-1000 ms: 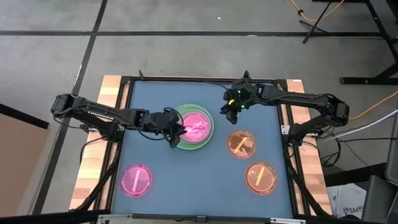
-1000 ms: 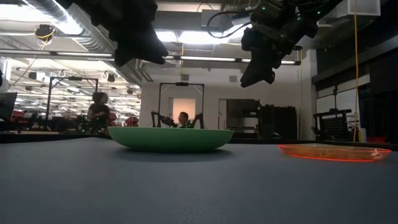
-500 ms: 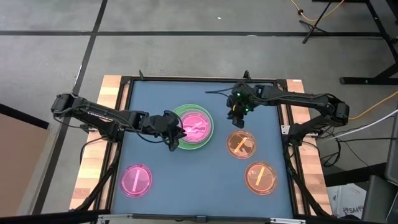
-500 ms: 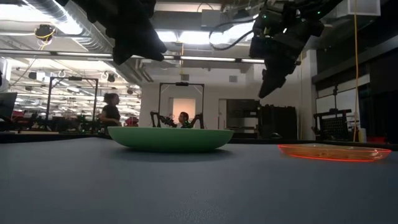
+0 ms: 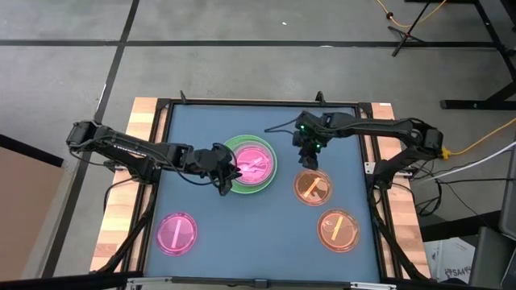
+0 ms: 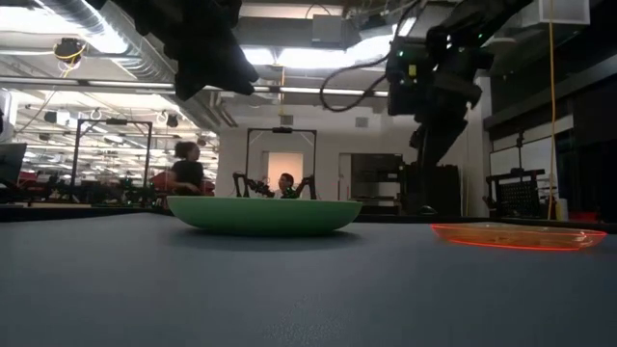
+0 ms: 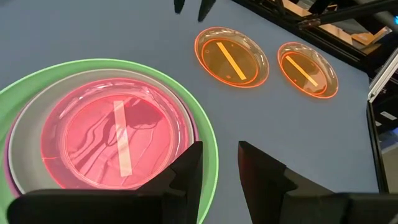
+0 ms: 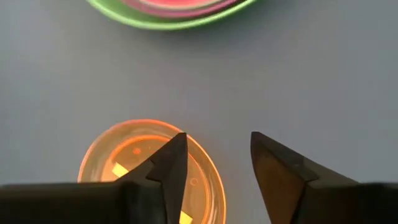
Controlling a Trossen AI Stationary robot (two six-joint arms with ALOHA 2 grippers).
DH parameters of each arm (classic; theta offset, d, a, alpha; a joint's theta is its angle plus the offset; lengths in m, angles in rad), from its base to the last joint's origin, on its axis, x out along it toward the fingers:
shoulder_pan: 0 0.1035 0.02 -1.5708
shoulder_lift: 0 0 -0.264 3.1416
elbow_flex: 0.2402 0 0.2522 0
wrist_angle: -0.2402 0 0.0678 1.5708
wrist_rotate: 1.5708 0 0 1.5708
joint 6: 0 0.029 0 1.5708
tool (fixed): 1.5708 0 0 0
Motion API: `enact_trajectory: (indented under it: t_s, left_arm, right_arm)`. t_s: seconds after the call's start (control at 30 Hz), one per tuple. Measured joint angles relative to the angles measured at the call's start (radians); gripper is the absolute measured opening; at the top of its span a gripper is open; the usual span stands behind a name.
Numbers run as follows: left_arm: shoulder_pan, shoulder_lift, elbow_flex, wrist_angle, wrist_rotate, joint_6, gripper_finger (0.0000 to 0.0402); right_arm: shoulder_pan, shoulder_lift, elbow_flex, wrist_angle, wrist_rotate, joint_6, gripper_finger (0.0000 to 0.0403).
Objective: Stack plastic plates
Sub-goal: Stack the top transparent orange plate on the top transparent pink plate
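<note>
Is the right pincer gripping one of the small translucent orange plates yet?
No. The right pincer hangs open above the nearer small translucent orange plastic plate, its fingers holding nothing.

I can read only part of the printed letters on a white box at the bottom right of the high view.

A big, round, bright green plastic plate [image 6: 264,214] sits on the grey bench [image 6: 289,289]. A flat, see-through orange plastic plate [image 6: 518,234] lies off to one side, well apart from it. Two dark robot arms hang above the plates. Far behind, a person [image 6: 186,173] stands in the room.
</note>
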Motion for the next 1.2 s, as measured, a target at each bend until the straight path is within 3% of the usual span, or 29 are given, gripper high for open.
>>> enact_trajectory:
  t_s: [0.53,1.2]
  left_arm:
    - [0.0,0.0,0.0,0.0,0.0,0.0,0.0095]
    - [0.0,0.0,0.0,0.0,0.0,0.0,0.0095]
  right_arm:
    - [0.0,0.148,0.0,0.001,-0.078,-0.273,0.0175]
    - [0.0,0.252,-0.001,-0.001,-0.079,-0.367,0.0175]
